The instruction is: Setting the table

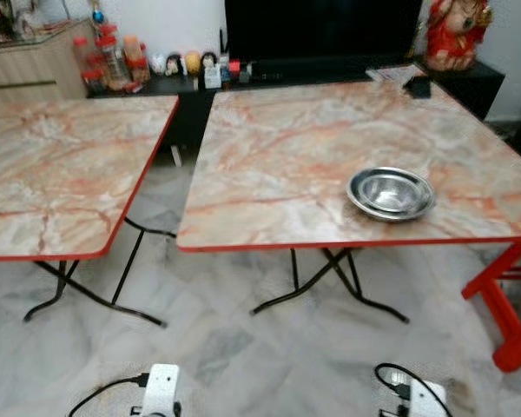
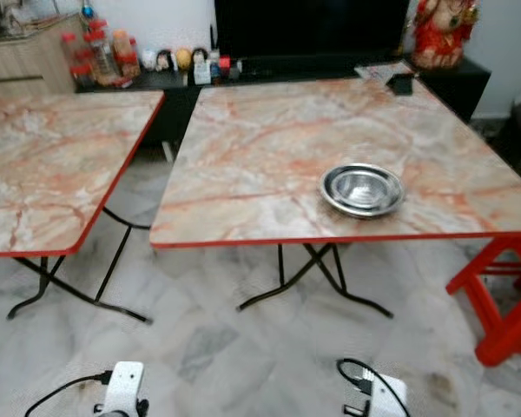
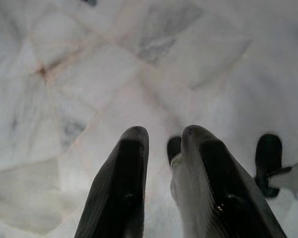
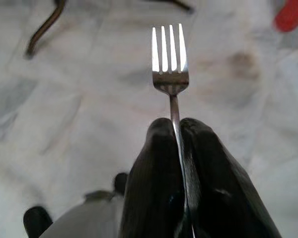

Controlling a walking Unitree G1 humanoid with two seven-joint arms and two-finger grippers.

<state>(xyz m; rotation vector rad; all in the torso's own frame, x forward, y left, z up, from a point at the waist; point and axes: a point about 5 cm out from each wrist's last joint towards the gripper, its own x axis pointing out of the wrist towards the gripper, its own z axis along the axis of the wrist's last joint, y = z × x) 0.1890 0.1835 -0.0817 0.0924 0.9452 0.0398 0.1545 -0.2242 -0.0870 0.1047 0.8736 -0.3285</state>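
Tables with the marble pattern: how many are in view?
2. One table stands on the robot's left; the other table stands ahead, carrying a steel bowl. More may stand outside the frame.

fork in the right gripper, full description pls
The fork is shiny silver metal with four straight tines and a thin neck. The right gripper is shut on its handle, the two black fingers pinching it just below the neck, and the rest of the handle shows between them. The head sticks straight out past the fingertips, tines pointing away from the wrist. Nothing else touches it; pale marble floor lies behind it.
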